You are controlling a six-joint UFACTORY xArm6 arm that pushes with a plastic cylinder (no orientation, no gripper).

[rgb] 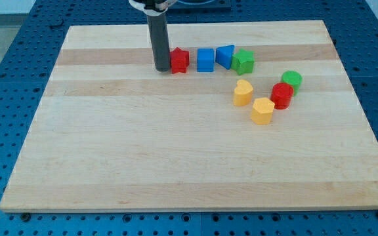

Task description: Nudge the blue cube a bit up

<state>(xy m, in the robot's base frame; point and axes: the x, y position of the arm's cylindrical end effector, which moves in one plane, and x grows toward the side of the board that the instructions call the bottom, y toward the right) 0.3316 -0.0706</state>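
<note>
The blue cube (205, 59) sits on the wooden board (176, 151) near the view's top, in a row of blocks. A red star-shaped block (179, 60) lies just to its left. A second blue block (225, 56) and a green star-shaped block (243, 61) lie to its right. My tip (162, 69) rests on the board at the left side of the red block, touching or nearly touching it, about one block's width left of the blue cube.
A yellow heart-shaped block (243, 93), a yellow hexagonal block (262, 111), a red cylinder (281, 95) and a green cylinder (291, 80) cluster at the view's right, below the row. The board's top edge is close above the row.
</note>
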